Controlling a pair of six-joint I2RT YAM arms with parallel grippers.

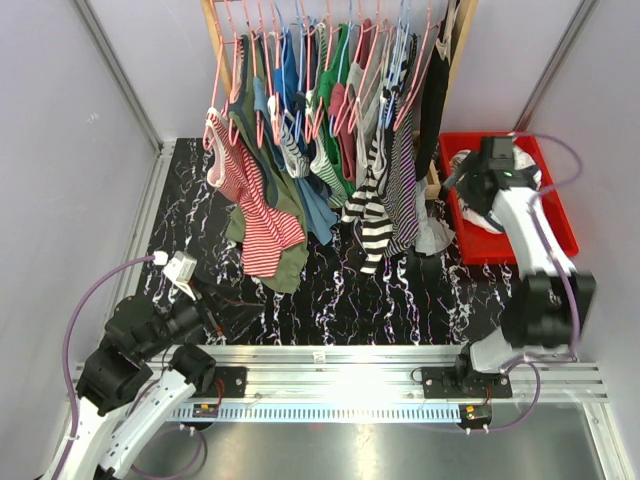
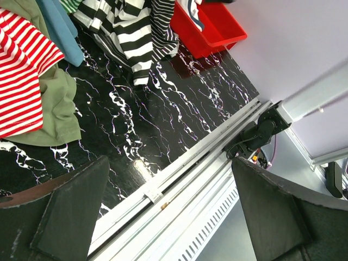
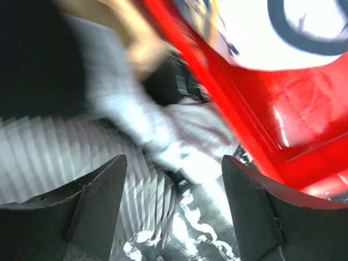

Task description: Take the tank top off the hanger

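— Status pls, nearest first?
— L gripper: high over the table at the near edge, jaws wide, nothing in them. R gripper is further out, over the left side of the red bin. Its jaws are apart, nothing btw them.
— Tank top?
— Best guess, it's the white cloth lying in the bin under the R gripper, no hanger on it. If so, removal's done and that arm only needs to pull clear. Could be another piece tho; wrist view's too blurred.
— Counts?
— 2 arms, 2 grippers, 1 bin, 1 rack at the back. Pink hangers too packed to count. Approx a dozen garments on them, incl. 1 red-striped top hanging low on the left. 1 pale cloth at the rack foot, just beside the bin; hung or dropped, can't tell.
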